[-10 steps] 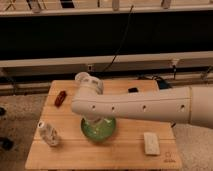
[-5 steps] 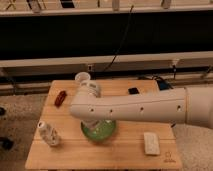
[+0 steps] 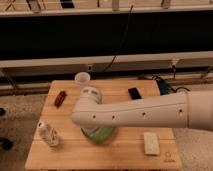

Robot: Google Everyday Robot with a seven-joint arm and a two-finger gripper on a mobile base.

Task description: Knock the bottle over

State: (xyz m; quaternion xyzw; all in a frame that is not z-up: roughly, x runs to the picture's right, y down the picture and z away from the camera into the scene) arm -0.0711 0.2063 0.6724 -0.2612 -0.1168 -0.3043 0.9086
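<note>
The approach step is still running: the arm is reaching in from the right edge of the frame, and its end effector (image 3: pixel 91 95) is sitting near the centre, just below the cup (image 3: pixel 81 78) and above the green bowl (image 3: pixel 99 134). It is closed and holding nothing. The bottle (image 3: pixel 48 134) is standing, apparently upright, at the lower left of the table (image 3: pixel 120 152), well apart from the end effector and untouched.

By my judgement, the next move is calling for a swing down and to the left of the frame. That would bring the closed tip to the bottle's side for a sideways push high on its body, without dragging the bowl.

Compared with the earlier frames, the forearm is lying lower in the frame and covering more of the bowl. The bottle is standing on the same spot.
</note>
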